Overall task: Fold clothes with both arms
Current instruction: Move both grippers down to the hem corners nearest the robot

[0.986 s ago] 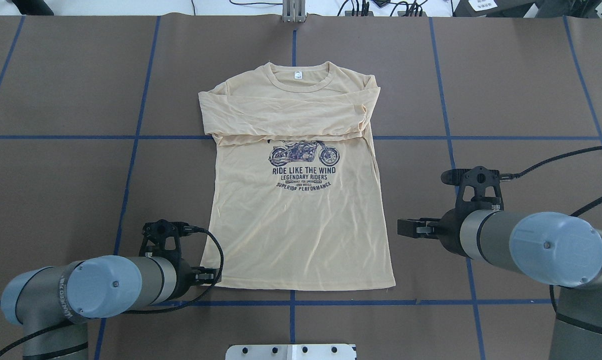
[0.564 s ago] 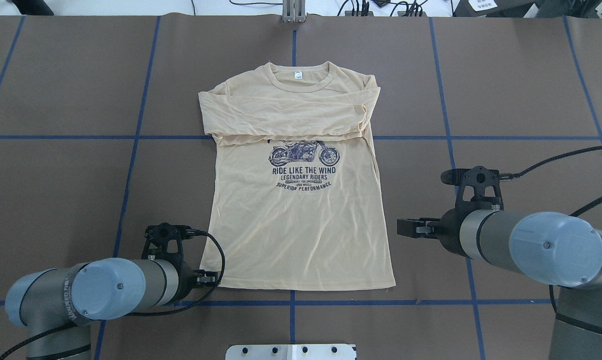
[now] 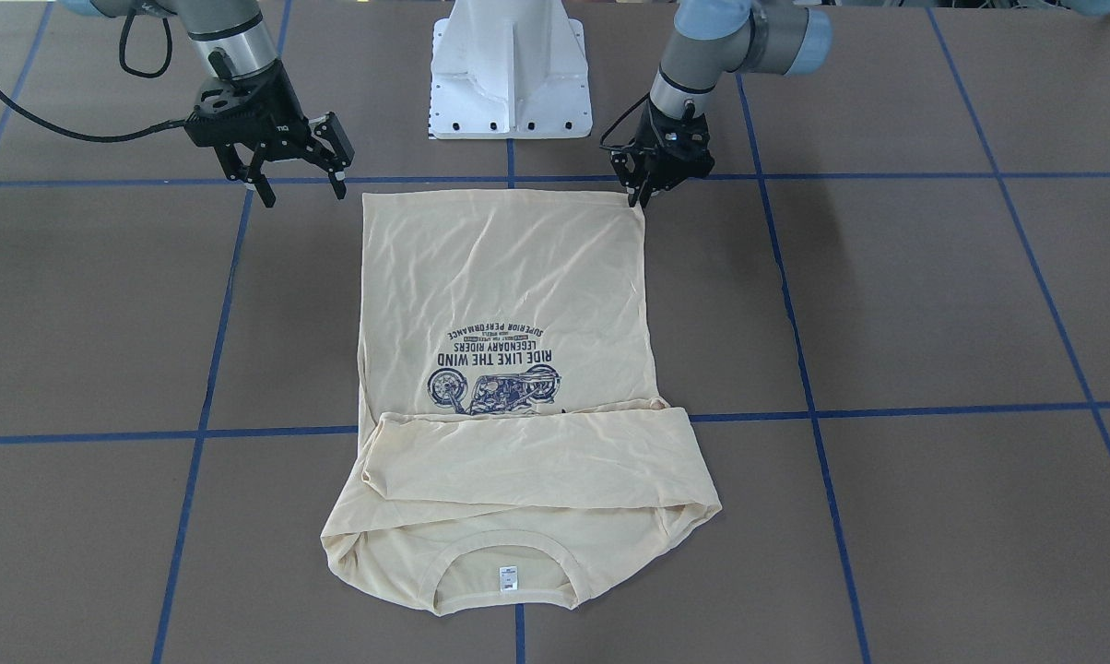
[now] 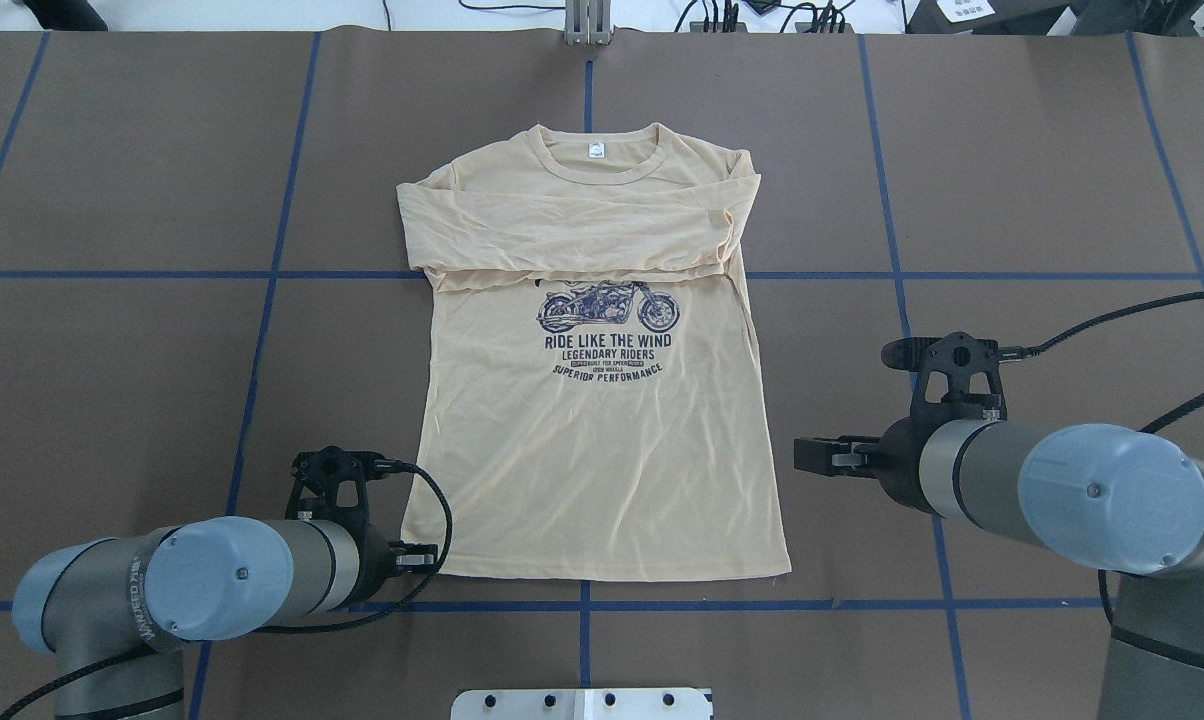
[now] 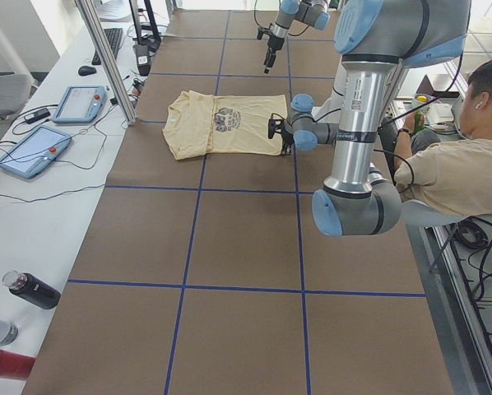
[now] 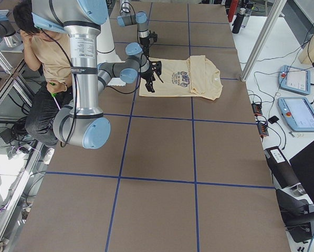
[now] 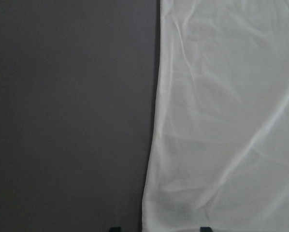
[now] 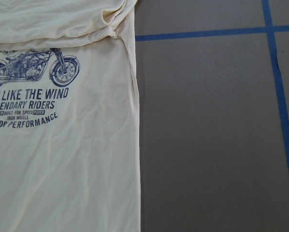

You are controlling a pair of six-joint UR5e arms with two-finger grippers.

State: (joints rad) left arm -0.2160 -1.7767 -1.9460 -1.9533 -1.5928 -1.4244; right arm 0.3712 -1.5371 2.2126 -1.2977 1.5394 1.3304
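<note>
Straddling T-shirt (image 3: 504,277) hem corner: left gripper (image 3: 644,195)

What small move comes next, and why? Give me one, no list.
Probably bring the right gripper in and down onto the near hem corner of the T-shirt. It hangs open beside the cloth, touching nothing, while the left gripper sits at the opposite hem corner. The sleeves lie folded across the chest, so lifting the hem looks due.

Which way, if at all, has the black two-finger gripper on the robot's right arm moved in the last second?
No. The right gripper stays put beside the pale cream-yellow T-shirt, unchanged against the blue tape line.
</note>
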